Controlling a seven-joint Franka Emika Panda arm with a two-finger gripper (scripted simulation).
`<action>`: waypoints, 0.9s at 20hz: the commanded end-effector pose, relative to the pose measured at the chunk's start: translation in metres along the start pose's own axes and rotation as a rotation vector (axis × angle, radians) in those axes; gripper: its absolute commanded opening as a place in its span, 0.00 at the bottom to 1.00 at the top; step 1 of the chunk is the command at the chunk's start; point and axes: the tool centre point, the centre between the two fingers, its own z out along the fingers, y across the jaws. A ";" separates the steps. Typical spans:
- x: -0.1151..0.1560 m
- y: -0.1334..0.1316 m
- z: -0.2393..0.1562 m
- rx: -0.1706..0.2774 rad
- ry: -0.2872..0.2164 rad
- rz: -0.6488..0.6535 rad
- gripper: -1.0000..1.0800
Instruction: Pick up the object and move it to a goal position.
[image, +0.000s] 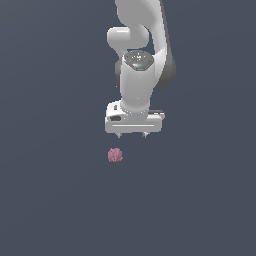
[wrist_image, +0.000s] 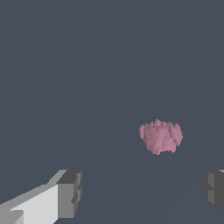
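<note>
A flat, dark slate-blue floor (image: 50, 200) fills the whole scene, and above it the white Franka arm (image: 142, 45) reaches down from the top of the exterior view, its rounded joints stacked one over another and a dark, disc-shaped cap with small red marks sitting on the wrist. At the arm's lower end the broad white hand points straight down, and the gripper (image: 131, 135) shows two short dark fingertips poking out beneath it, set well apart with nothing between them. The wrist view confirms the wide spread: one grey, ridged finger pad (wrist_image: 70, 194) stands at one edge of that picture and its partner at the opposite edge, with only bare floor in the gap. The object (image: 115, 155), a small pink, bumpy lump shaped much like a raspberry, lies on the floor below the gripper and slightly toward the exterior view's left, apart from both fingertips and far smaller than the hand above it. Seen from the wrist (wrist_image: 161, 137), the lump sits ahead of the fingers and nearer to one than the other, untouched, its knobbly surface clearly lit against the plain ground.
</note>
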 end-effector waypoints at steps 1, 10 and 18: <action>0.000 0.000 0.000 0.000 0.000 0.000 0.96; 0.001 0.010 -0.014 -0.029 0.009 -0.039 0.96; 0.001 0.011 -0.011 -0.025 0.008 -0.004 0.96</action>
